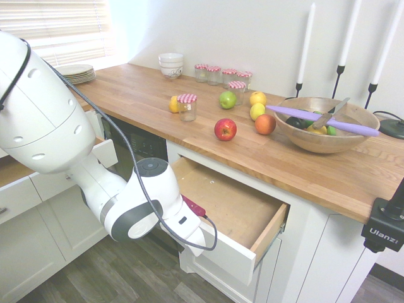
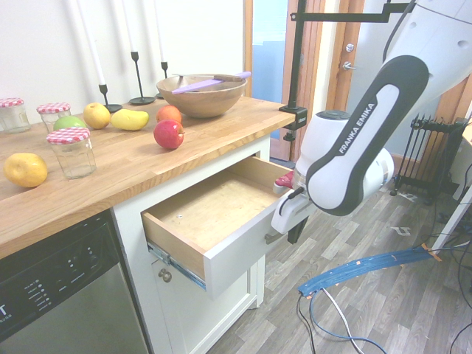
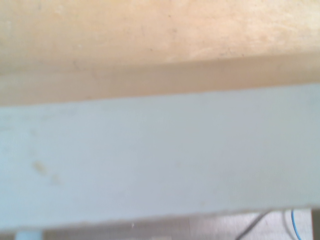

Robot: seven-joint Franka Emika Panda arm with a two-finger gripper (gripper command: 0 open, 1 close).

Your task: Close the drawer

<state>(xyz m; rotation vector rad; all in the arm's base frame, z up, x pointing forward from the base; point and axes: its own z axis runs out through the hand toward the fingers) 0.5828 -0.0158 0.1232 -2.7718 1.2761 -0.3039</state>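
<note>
The drawer [image 1: 235,203] stands pulled well out under the wooden countertop, its light-wood box bare inside. Seen from the other side, the drawer's white front [image 2: 240,254] faces the room, with the slim silver handle [image 2: 273,237] on it. My gripper [image 2: 289,230] is at the outer face of that front, right by the handle, with its fingers shut and nothing visibly held. From the first exterior view my own wrist hides the fingers. The wrist view shows, close up and blurred, the top edge of the white front [image 3: 160,160] with the wood of the box [image 3: 150,30] beyond.
On the countertop [image 1: 158,95] are apples, other fruit, several lidded jars [image 1: 187,106] and a wooden bowl [image 1: 328,126] with a purple knife. The drawers to the left are shut, with a dishwasher [image 2: 59,295] beside them. A radiator [image 2: 435,158] stands behind the arm.
</note>
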